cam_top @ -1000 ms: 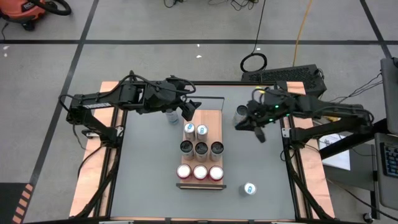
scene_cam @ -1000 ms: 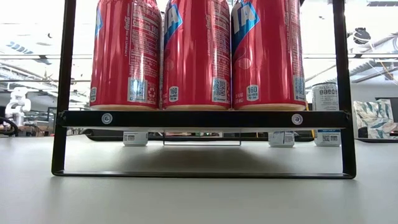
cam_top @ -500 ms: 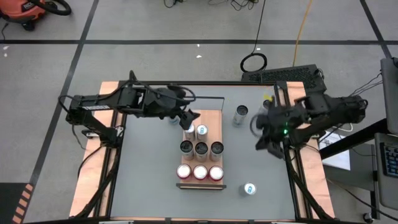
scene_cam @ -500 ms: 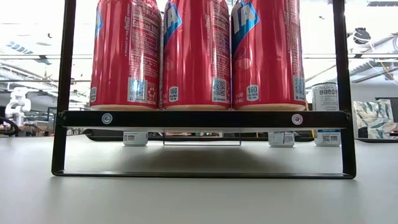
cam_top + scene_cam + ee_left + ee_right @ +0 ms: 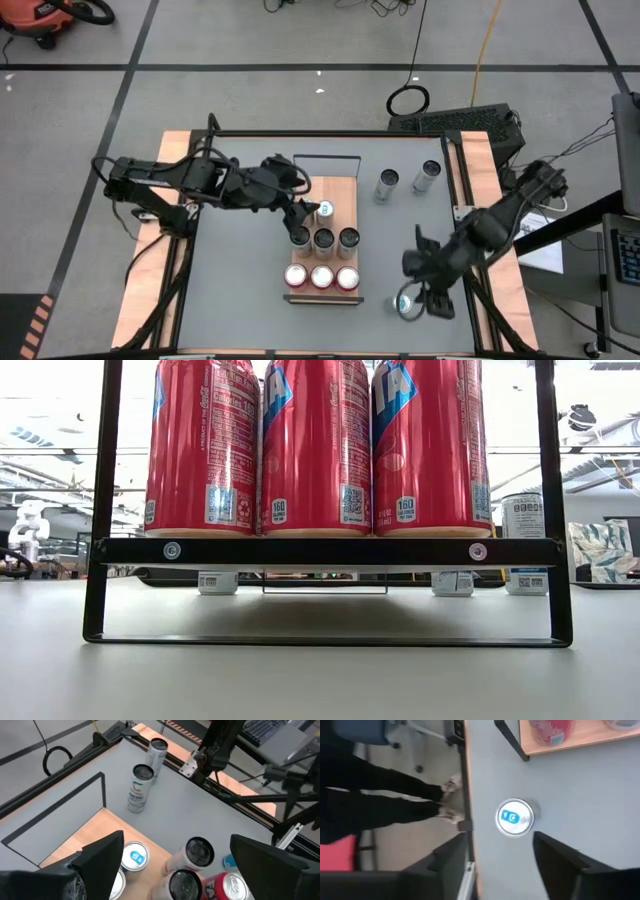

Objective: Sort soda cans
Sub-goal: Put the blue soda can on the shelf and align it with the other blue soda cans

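Over the near right part of the table, your right gripper [image 5: 418, 296] hangs with its fingers [image 5: 555, 855] spread apart and nothing between them; a lone blue can [image 5: 514, 817] stands on the grey surface just ahead, untouched. That arm reaches in from the right edge, angled toward the near side. Your left gripper [image 5: 300, 213] hovers over the wooden tray [image 5: 345, 183] with jaws wide and empty, above the blue-topped cans [image 5: 135, 857], its arm stretched in from the left. Three red cans [image 5: 321, 277] fill the tray's near row, dark-topped ones [image 5: 324, 239] the middle. Two silver cans [image 5: 388, 180] stand well apart on the far right
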`<action>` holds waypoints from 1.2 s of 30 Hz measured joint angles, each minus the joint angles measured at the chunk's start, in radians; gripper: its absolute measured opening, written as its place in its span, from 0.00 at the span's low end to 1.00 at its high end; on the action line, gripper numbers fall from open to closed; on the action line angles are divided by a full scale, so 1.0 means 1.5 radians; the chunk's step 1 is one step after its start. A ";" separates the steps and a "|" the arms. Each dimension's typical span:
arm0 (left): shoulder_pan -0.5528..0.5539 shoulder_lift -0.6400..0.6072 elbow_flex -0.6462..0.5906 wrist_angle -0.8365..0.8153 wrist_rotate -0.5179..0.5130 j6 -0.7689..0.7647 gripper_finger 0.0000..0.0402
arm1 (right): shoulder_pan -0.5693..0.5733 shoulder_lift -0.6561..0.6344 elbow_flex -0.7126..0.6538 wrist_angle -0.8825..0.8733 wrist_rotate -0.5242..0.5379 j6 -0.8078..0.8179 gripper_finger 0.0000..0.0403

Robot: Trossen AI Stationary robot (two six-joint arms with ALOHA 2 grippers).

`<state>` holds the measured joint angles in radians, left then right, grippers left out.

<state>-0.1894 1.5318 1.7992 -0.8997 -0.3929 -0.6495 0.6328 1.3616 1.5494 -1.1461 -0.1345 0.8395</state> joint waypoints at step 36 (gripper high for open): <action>-0.033 0.000 0.000 -0.002 0.012 -0.001 0.92 | 0.076 0.180 -0.060 0.053 0.122 0.040 0.94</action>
<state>-0.2388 1.5318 1.7996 -0.9020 -0.3752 -0.6517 0.7473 1.6314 1.4588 -1.0673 0.0490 0.8996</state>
